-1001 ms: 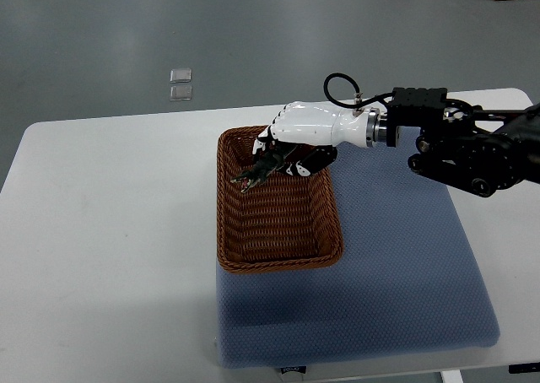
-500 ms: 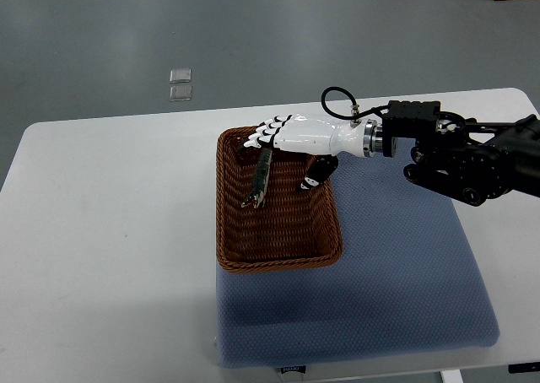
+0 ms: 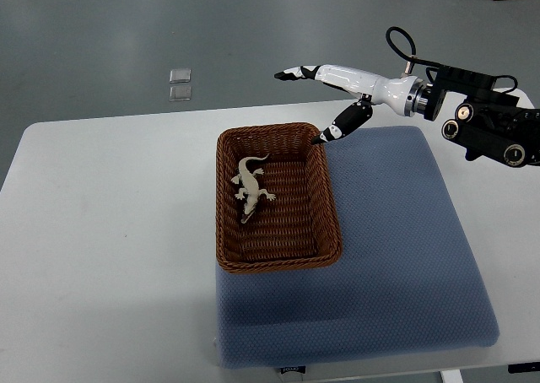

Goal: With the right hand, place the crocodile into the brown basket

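Note:
A pale toy crocodile [image 3: 251, 185] lies flat on the floor of the brown wicker basket [image 3: 324, 206], in its upper left part, with nothing touching it. My right hand [image 3: 325, 96] hovers above and behind the basket's far right corner, raised clear of it. Its fingers [image 3: 295, 72] are stretched out flat and the thumb [image 3: 337, 131] points down toward the rim; it holds nothing. The black forearm runs off to the right edge. No left arm shows.
The basket rests on the left edge of a blue padded mat [image 3: 396, 256] that covers the right half of the white table [image 3: 110, 231]. Two small clear squares [image 3: 180, 83] lie on the grey floor beyond the table.
The right hand opened and let the crocodile drop into the basket, then lifted up and back to the right, out of the basket.

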Controlling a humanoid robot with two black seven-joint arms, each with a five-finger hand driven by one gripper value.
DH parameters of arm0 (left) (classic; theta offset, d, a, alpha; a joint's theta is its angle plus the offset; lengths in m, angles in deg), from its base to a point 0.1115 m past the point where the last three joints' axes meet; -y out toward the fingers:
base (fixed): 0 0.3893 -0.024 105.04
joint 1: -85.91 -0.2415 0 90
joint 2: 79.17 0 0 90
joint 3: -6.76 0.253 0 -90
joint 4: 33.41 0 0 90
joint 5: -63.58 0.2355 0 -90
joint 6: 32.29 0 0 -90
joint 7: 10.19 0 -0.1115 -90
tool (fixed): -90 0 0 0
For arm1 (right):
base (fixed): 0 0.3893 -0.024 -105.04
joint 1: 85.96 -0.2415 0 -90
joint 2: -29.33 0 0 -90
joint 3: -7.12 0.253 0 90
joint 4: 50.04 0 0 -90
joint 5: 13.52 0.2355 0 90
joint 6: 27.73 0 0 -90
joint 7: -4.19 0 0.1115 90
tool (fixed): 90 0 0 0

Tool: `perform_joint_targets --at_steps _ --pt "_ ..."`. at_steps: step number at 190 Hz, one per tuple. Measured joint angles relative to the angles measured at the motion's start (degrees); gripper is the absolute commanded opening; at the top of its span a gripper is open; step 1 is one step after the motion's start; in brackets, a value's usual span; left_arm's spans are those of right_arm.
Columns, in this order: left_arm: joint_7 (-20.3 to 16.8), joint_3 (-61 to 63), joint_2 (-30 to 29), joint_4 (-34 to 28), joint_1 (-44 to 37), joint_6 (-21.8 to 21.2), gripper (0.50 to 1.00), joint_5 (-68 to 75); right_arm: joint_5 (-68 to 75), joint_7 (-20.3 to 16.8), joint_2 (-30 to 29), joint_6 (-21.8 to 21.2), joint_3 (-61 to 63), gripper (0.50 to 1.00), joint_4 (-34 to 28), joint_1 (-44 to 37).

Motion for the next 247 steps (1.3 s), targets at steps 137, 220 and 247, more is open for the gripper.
perform_joint_targets --at_steps 137,220,247 --pt "0.02 0.0 0.0 0.0 0.0 0.0 1.0 0.0 63.16 -30.91 0.5 -17.71 0.11 0.93 13.11 5.52" --pt "0.02 0.0 0.0 0.0 0.0 0.0 1.0 0.0 83.83 -33.59 0.2 -17.61 0.15 0.932 15.08 7.49" --pt "0.02 0.0 0.0 0.0 0.0 0.0 1.0 0.0 84.12 -33.11 -0.06 -17.59 0.04 0.932 15.08 8.11"
